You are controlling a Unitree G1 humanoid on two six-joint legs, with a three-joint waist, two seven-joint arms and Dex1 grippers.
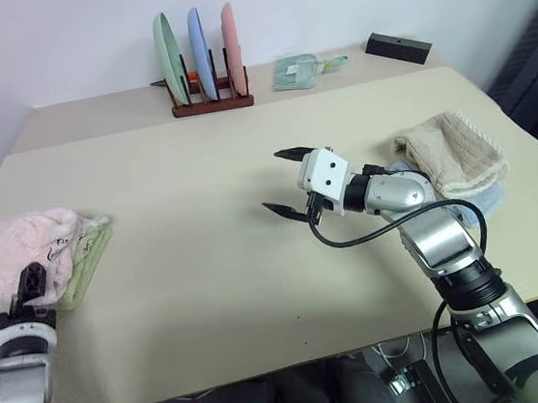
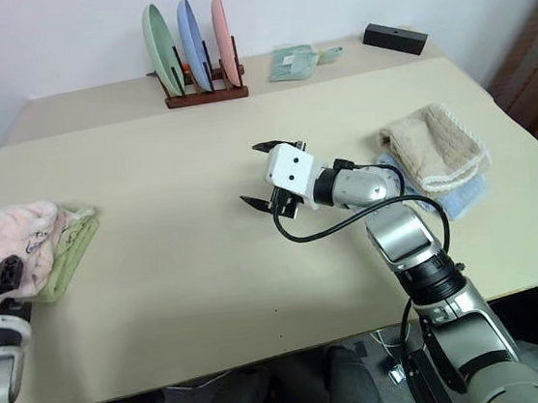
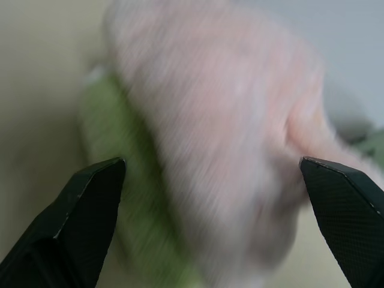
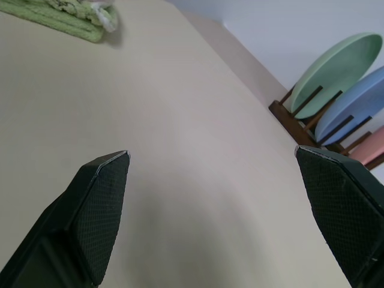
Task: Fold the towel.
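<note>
Beige table [image 1: 208, 267], white wall [image 1: 56, 41]

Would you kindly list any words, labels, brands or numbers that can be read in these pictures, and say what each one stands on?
No text can be read anywhere.
Pink towel: dark embroidered mark near its edge, too small to read.
Small green packet at the back of the table: its print is too small to read.
</note>
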